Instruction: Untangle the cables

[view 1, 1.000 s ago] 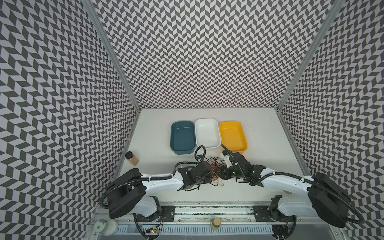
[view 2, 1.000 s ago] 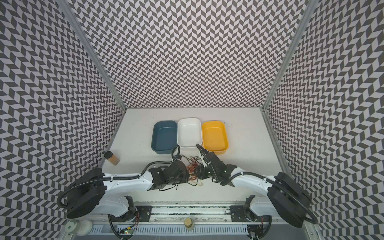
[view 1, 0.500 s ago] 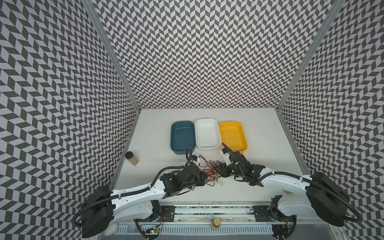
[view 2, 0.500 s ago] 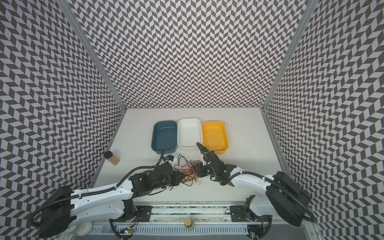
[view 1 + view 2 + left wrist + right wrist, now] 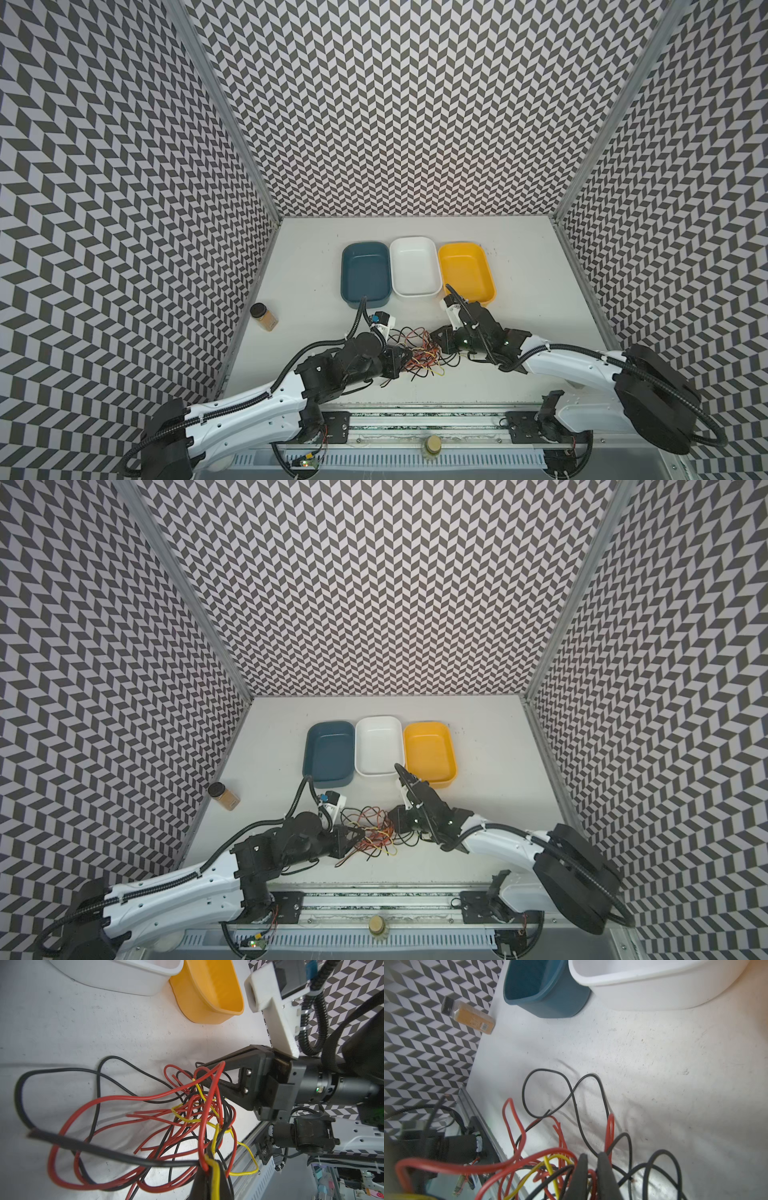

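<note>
The table (image 5: pixel 316 266) shows a job that, by my reading, has barely begun: three trays stand in a row on it and none holds a wire. The white tray (image 5: pixel 415 266) is in the middle, the blue tray (image 5: pixel 365 270) just beside it on the left arm's side, and the yellow tray (image 5: pixel 465 266) just beside it on the right arm's side. A spice jar (image 5: pixel 264 316) sits well apart from the white tray, past the blue one and near the wall. The cables (image 5: pixel 419 353) lie in one snarl on the table between the white tray and the robot's base rail, and in both top views no strand is drawn free of the rest. The left gripper (image 5: pixel 211 1169) is clamped tight on a pinch of yellow, red and black strands at the side of the snarl away from the yellow tray. The right gripper (image 5: pixel 591 1159) has its jaws drawn nearly together at the opposite side, and a red loop and a black strand seem to run in between them — a grip, as far as I can judge. With both ends held, pulling apart looks like the step in hand, and every separation is left to do. The wires are thin, limp and glossy — red the most numerous, black fewer, yellow the fewest. They loop through each other at a dense knot, with several cut ends loose on the table.
</note>
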Robot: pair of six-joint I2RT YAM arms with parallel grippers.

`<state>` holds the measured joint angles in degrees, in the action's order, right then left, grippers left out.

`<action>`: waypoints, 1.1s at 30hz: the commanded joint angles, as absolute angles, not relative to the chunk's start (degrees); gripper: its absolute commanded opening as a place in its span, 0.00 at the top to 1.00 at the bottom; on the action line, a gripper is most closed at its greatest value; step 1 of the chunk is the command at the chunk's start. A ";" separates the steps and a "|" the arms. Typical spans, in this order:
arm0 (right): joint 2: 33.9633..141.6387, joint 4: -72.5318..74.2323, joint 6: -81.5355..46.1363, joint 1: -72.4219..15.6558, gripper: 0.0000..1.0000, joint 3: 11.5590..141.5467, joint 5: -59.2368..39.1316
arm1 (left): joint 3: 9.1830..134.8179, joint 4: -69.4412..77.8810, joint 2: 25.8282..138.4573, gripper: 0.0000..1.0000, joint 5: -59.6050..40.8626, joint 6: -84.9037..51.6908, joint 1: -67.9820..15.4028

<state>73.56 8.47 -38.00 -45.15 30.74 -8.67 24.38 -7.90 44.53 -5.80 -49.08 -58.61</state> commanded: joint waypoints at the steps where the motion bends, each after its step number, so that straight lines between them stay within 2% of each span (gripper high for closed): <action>1: 68.85 5.98 -38.95 -45.00 0.97 30.03 -3.43 | 28.96 -12.94 41.83 1.00 -2.07 -45.83 -58.89; 4: 65.16 1.77 -38.46 -44.84 1.00 29.75 -0.52 | 30.97 -17.56 41.05 1.00 -0.21 -44.58 -58.33; 14: 53.04 -6.13 -38.00 -41.90 1.00 25.89 6.50 | 33.20 -23.54 41.08 0.99 0.32 -45.18 -53.16; 17: 50.52 -9.45 -38.12 -39.65 1.00 25.68 6.04 | 33.41 -23.82 40.78 0.99 -0.51 -45.26 -51.63; 19: 49.27 -9.20 -37.30 -38.46 1.00 25.51 2.26 | 33.46 -23.28 41.04 1.00 -1.95 -45.26 -50.61; 21: 48.54 -5.95 -34.67 -38.41 0.92 25.23 -5.33 | 33.27 -21.77 41.67 1.00 -3.93 -45.51 -50.10; 23: 48.77 -2.77 -32.28 -38.58 0.77 25.60 -16.71 | 33.50 -19.82 42.89 1.00 -5.78 -46.16 -50.06; 26: 50.67 -0.74 -31.19 -40.00 0.52 26.90 -23.62 | 34.59 -17.25 45.22 1.00 -9.10 -47.07 -50.10; 27: 51.04 -0.62 -30.23 -40.80 0.47 27.38 -24.19 | 35.08 -16.70 45.86 1.00 -10.07 -47.34 -50.05; 29: 51.13 -0.07 -28.44 -43.27 0.40 27.85 -23.50 | 35.90 -15.46 47.13 1.00 -11.77 -47.79 -50.18; 33: 48.82 3.09 -26.10 -48.07 0.34 26.32 -19.41 | 36.81 -14.95 48.53 1.00 -12.63 -48.42 -50.19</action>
